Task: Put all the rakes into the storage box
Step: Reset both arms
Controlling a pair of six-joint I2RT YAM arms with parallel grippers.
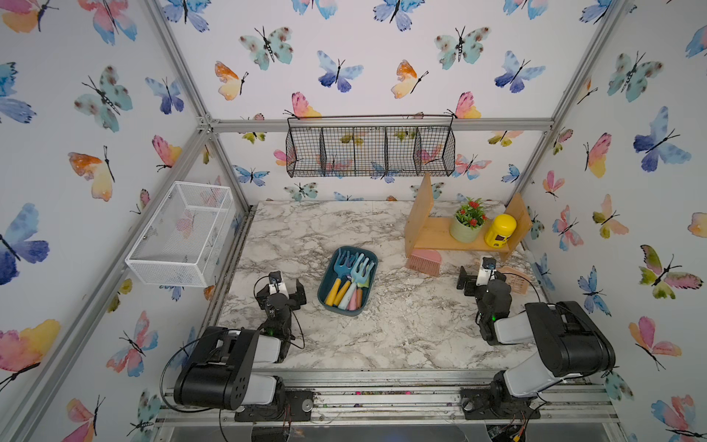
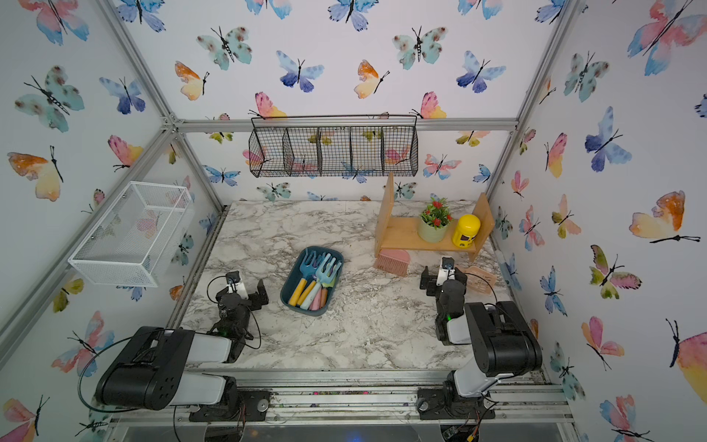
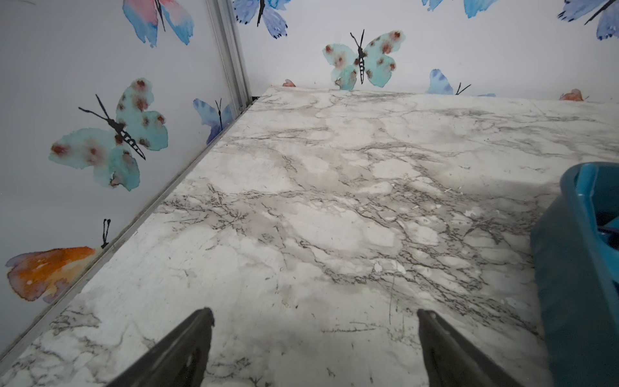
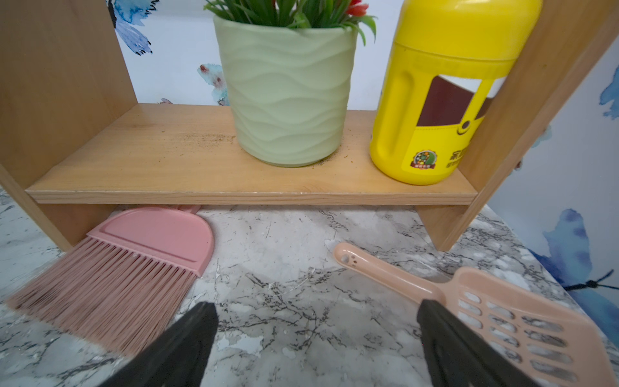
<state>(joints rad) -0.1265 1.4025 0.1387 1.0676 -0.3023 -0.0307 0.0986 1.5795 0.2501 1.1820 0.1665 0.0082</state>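
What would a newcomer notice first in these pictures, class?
Butterfly wallpaper covers the walls around the marble table. At the table's middle sits a dark teal storage box holding pastel toy garden tools. On a wooden shelf at the far right stand a potted plant and a yellow bottle.

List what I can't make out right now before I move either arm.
- Storage box: cut off by the left wrist view's edge; contents unseen.
- Toy tools: small, overlapping in both top views; types unclear.
- Brush: handle hidden under the shelf, right wrist view.
- Scoop: mostly behind the right arm in both top views.
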